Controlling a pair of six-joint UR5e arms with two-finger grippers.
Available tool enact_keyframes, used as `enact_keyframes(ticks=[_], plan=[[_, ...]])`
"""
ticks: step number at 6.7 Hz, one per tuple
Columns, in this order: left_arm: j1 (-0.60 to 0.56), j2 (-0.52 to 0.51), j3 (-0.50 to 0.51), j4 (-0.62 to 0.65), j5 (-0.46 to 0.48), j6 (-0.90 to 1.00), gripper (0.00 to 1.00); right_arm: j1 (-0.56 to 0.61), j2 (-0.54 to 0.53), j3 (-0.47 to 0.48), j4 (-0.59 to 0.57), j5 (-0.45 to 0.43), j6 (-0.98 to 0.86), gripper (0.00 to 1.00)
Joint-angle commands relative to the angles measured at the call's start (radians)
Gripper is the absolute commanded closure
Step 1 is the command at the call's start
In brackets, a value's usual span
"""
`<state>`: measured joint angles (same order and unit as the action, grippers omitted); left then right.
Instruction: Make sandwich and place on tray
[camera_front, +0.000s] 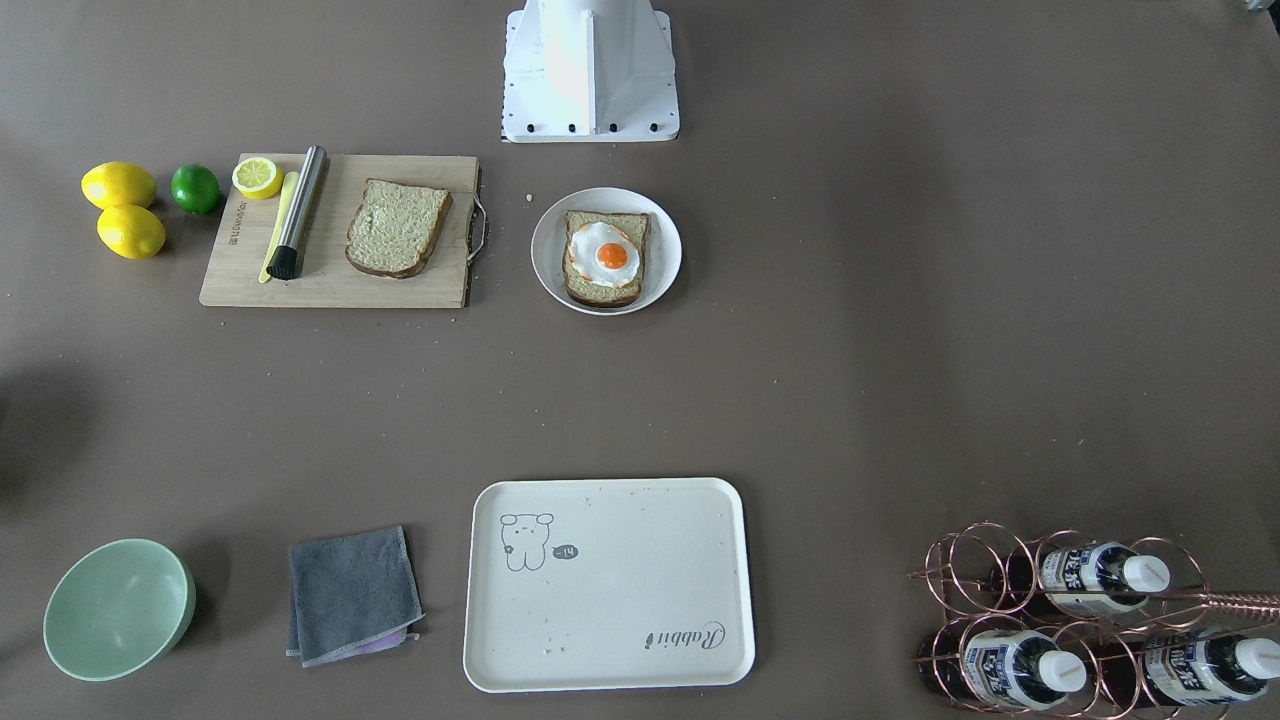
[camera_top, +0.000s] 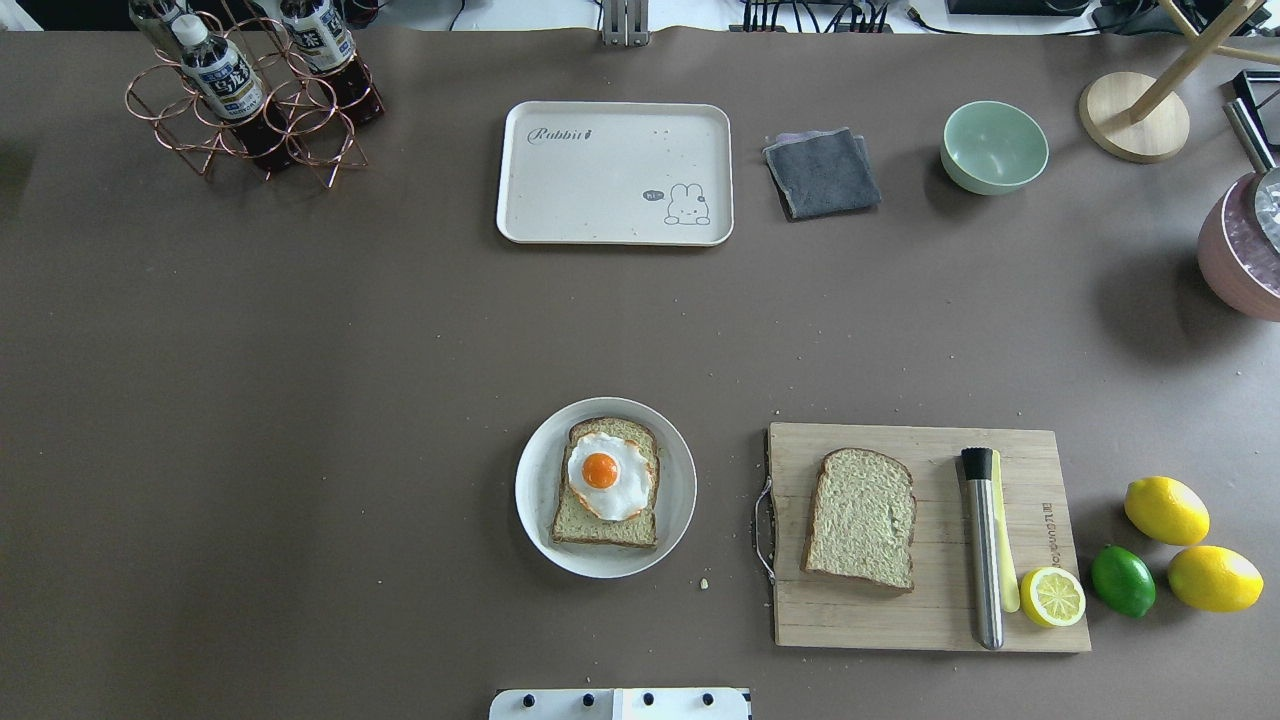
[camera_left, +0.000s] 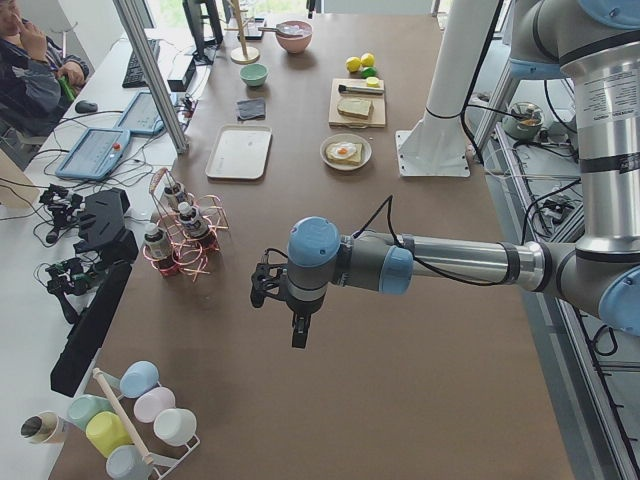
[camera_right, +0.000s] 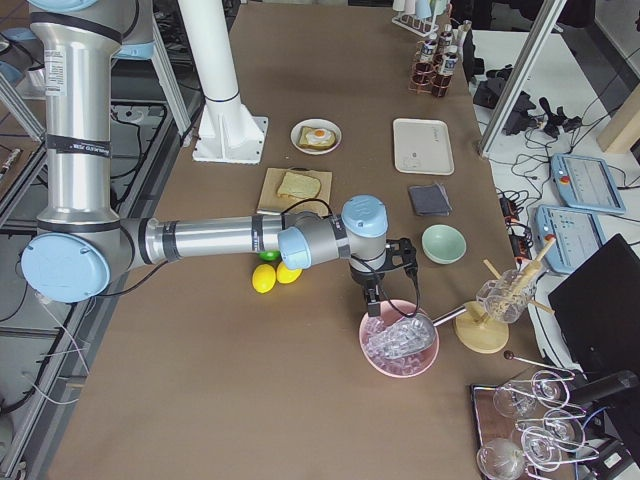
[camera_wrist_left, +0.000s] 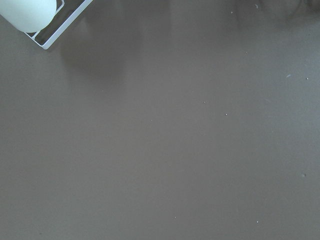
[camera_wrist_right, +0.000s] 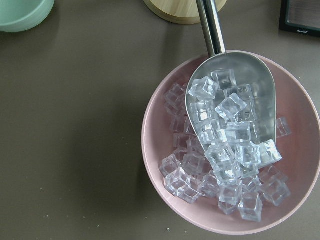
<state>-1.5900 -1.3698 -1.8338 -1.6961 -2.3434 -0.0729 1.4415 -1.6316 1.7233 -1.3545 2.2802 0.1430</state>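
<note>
What worries me most is the fried egg (camera_top: 608, 475). It lies loose on the bread slice (camera_top: 600, 528) on the round white plate (camera_top: 530, 490), and I'd guess a tilted lift or a clumsy capping would slide it off. The other bread slice (camera_top: 862, 517) lies flat on the wooden cutting board (camera_top: 930, 620), not far from a steel muddler (camera_top: 982, 545), so a careless reach could knock that rolling. The right hand (camera_right: 372, 300) hangs over a pink bowl of ice cubes (camera_wrist_right: 151, 135) with a scoop (camera_wrist_right: 210, 25) in it, which a low sweep could catch.

Both hands are well apart from the bread. The right one is out past the lemons (camera_right: 263, 278), with the board slice the nearer piece. The left hand (camera_left: 296, 322) is over bare bench beyond the bottle rack (camera_left: 180, 240). I cannot tell whether either hand is wide or narrow. The tray (camera_top: 600, 200) lies across the bench from the plate.
</note>
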Motion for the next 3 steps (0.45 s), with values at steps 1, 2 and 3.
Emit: enact_keyframes(ticks=[1, 2, 3], plan=[[-0.001, 0.008, -0.005, -0.022, -0.005, -0.005, 0.02, 0.000, -0.002, 0.002, 0.002, -0.001, 0.000, 0.00], [-0.001, 0.008, -0.005, -0.022, -0.007, -0.005, 0.02, 0.000, -0.004, -0.004, 0.000, -0.005, -0.008, 0.00], [-0.001, 0.009, -0.015, -0.022, -0.007, -0.004, 0.02, 0.000, -0.004, -0.002, 0.000, -0.001, -0.002, 0.00]])
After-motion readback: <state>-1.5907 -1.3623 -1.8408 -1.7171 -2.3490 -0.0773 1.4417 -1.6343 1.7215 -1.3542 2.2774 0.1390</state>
